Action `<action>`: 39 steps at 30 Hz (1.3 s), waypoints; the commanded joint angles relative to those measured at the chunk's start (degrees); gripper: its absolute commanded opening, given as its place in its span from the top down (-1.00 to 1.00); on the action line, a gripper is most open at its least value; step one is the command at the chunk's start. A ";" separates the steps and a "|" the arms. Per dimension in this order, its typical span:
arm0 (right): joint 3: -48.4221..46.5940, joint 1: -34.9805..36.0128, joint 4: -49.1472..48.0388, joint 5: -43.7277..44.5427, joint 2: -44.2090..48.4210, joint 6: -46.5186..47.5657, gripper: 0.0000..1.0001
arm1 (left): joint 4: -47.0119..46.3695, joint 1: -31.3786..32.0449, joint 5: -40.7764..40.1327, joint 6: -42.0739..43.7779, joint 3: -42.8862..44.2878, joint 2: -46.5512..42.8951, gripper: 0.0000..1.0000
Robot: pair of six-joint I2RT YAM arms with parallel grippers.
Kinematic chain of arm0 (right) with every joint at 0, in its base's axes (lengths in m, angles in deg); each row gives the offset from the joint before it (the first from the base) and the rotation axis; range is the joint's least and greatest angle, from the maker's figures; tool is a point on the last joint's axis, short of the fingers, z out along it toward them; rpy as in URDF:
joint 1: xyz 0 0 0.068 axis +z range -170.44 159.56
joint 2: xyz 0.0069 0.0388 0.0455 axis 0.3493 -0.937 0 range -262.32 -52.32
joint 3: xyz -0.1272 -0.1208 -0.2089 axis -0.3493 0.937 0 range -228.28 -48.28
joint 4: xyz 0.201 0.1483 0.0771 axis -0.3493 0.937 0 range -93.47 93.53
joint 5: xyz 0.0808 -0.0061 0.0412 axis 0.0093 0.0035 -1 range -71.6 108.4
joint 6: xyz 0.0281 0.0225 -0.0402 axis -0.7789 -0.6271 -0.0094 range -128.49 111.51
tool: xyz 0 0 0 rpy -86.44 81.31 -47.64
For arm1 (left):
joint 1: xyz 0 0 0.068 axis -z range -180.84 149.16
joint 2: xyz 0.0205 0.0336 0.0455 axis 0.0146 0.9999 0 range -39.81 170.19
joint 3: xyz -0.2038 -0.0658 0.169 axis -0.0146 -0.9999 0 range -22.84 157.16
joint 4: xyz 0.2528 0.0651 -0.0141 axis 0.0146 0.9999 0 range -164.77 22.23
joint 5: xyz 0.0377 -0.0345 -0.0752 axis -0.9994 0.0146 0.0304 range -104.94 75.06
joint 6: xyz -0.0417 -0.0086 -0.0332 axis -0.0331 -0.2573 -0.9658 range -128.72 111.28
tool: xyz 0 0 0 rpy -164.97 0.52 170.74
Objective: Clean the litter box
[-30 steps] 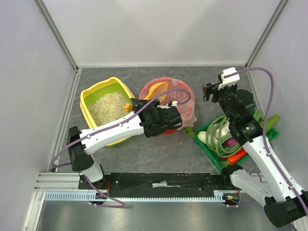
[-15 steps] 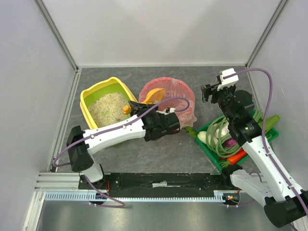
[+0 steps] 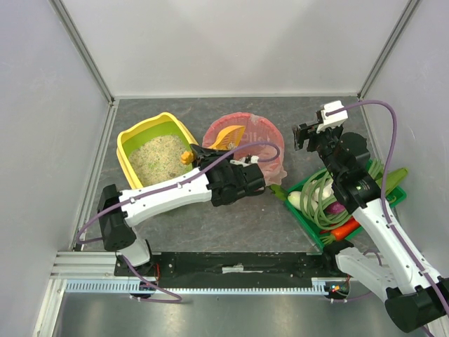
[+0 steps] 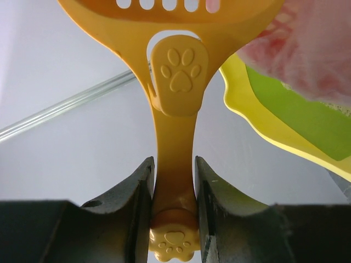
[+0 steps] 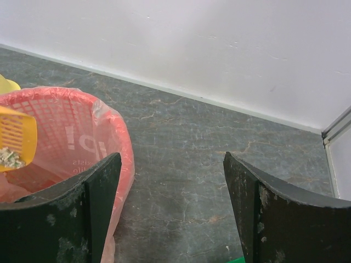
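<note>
Yellow plastic litter box (image 3: 167, 125) from above, far left on the table (image 3: 280, 217), just beside the red bin (image 3: 270, 137). Looks stiff and fairly light; calls for a grip on the rim. Left wrist: left pincer (image 4: 174, 181) pinched on the orange scoop (image 4: 176, 76) handle. Right wrist: right pincer (image 5: 171, 164) gaping, empty.
</note>
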 commanded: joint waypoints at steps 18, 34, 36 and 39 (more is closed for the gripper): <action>0.59 0.16 -2.33 -0.82 0.66 -1.71 -0.67 | -3.77 -2.25 -4.32 3.56 -0.29 -6.35 0.97; 0.95 0.16 -2.51 -1.00 -0.13 -1.71 -0.67 | 6.83 -3.56 11.29 -24.49 18.94 -1.17 0.97; 0.77 0.16 -2.42 -1.08 -0.83 -1.79 -0.68 | 10.63 -4.35 14.21 -31.47 20.80 0.07 0.96; 0.68 0.16 -2.33 -1.17 -1.53 -2.06 -0.67 | 10.29 -4.62 17.29 -38.07 17.66 -2.03 0.97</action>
